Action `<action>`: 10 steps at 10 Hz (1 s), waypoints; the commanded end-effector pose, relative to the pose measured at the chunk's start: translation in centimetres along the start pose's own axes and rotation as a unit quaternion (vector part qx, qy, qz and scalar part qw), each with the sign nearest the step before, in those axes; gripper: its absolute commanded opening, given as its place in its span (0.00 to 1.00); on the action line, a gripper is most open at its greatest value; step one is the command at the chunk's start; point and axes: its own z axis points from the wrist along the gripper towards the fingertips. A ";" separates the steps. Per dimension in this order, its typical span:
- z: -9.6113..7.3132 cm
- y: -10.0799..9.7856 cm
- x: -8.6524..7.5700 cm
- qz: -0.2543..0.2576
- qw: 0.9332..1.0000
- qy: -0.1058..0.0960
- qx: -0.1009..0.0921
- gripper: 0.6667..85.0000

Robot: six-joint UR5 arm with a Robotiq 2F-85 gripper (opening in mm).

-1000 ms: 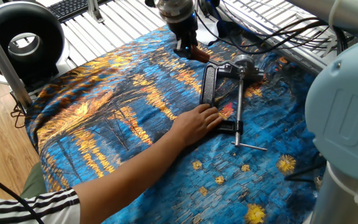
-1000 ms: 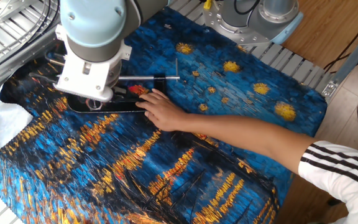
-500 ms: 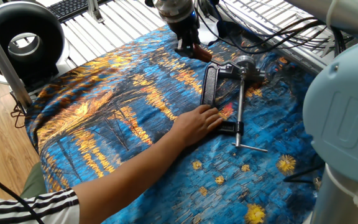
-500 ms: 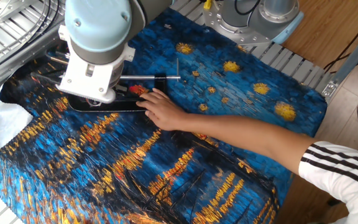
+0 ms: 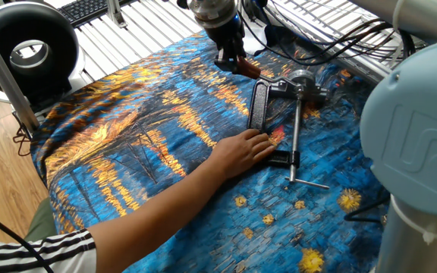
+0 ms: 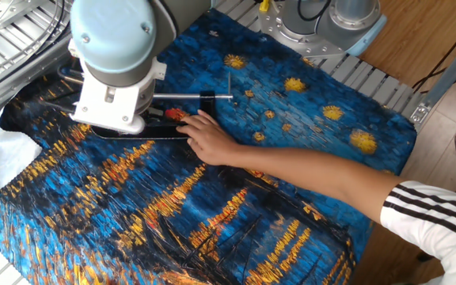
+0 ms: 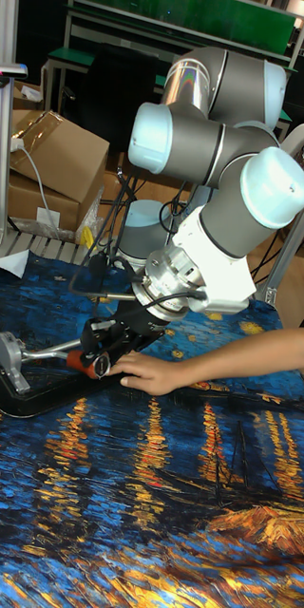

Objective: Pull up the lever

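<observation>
We see the black C-shaped metal clamp (image 5: 259, 106) lying flat on the blue and orange painted-pattern cloth (image 5: 143, 144), its long thin silver threaded rod (image 5: 295, 140) running alongside it. The short black lever with the dark red plastic sleeve (image 5: 244, 67) sits at the clamp's far end, right under the robot's two-finger gripper (image 5: 231, 59); the fingers are down around the red tip and are now opening, no longer clenched shut. A person's bare hand (image 5: 240, 150) presses on the clamp's near end, just beside the rod. In the tall fixed view the gripper is visible at the end of the arm
</observation>
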 end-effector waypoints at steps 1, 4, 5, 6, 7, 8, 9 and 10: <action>0.1 1.0 -0.4 -0.011 1.000 -0.005 -0.024 0.55; 0.6 1.1 -0.2 -0.016 0.999 -0.015 -0.036 0.64; 0.7 1.1 0.0 -0.015 0.999 -0.015 -0.037 0.64; 0.7 1.1 0.2 -0.012 0.999 -0.012 -0.036 0.63; 0.6 1.2 0.5 -0.004 0.999 -0.015 -0.035 0.60; 0.5 1.2 1.1 0.004 0.999 -0.013 -0.031 0.57; 0.5 0.8 2.0 0.010 1.000 -0.007 -0.021 0.51; 0.3 1.1 2.2 0.024 0.999 -0.009 -0.021 0.43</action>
